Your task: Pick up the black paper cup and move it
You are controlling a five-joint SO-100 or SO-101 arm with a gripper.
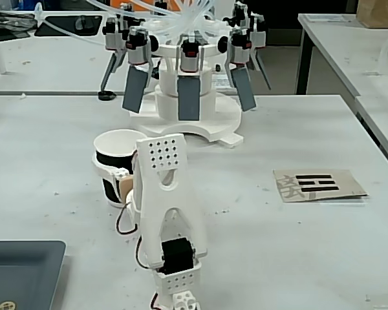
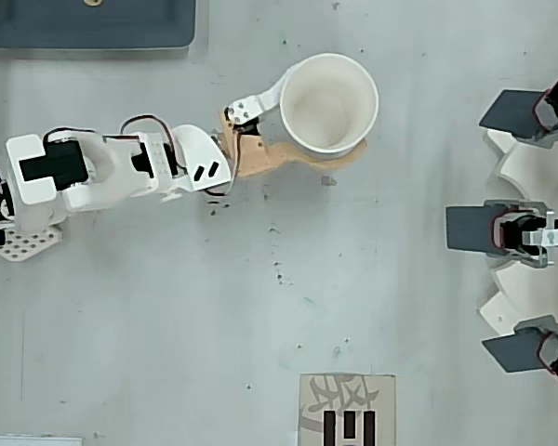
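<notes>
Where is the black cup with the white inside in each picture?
Fixed view: the black paper cup stands left of centre, just left of the white arm, with the end effector around it.
Overhead view: the cup is near the top, right of centre; you see mostly its white inside, with the end effector on both sides of it.
Shared landmark: the printed card lying on the table.

My arm (image 2: 121,167) is white printed plastic with black servos, red-and-black wires, and a tan-and-white tool (image 2: 312,125).
</notes>
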